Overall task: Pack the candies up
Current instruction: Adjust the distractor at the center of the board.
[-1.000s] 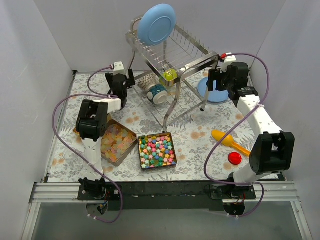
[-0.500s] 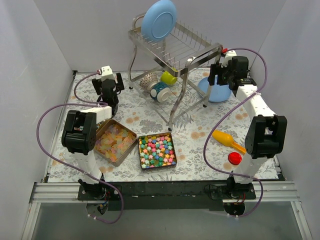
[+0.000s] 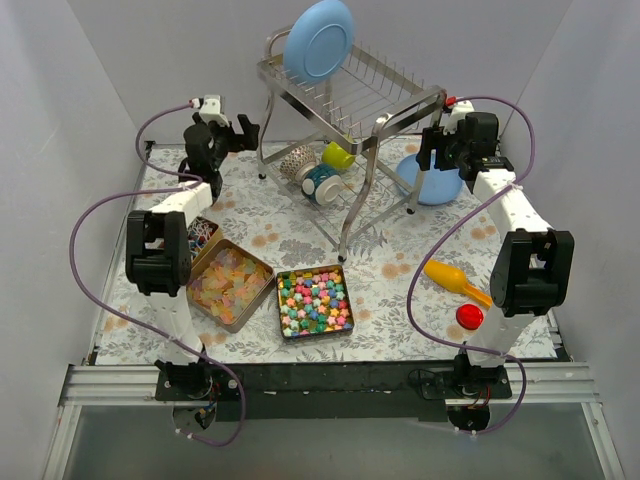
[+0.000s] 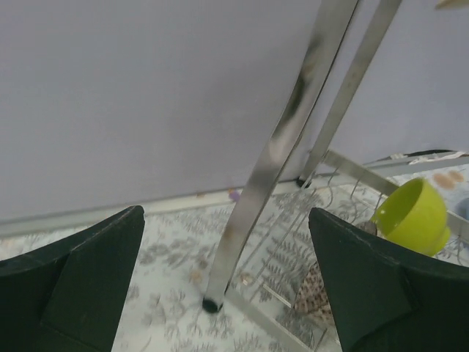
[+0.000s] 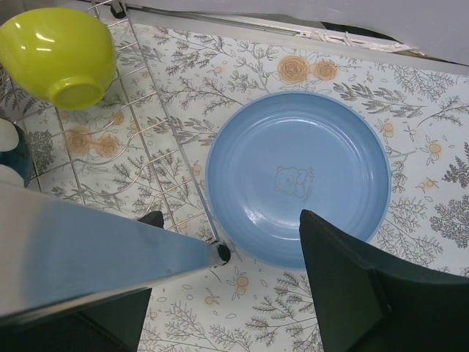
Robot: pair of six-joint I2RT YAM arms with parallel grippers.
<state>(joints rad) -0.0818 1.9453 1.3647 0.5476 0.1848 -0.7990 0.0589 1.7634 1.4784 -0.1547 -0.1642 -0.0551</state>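
- Candies [image 3: 314, 302]: in two open tins [image 3: 278, 303] at the table's centre-front; a third tin [image 3: 204, 230] is part-hidden by the left arm.
- Left gripper [image 4: 226, 213]: stretched far-left, jaws apart, empty.
- Right gripper [image 5: 229, 216]: far-right, jaws apart, empty, above one blue plate [image 5: 315, 169].

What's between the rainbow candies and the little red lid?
In the top view, only flowery tablecloth lies between the rainbow candies and the red lid, with a purple cable looping over it. The yellow scoop sits farther back.
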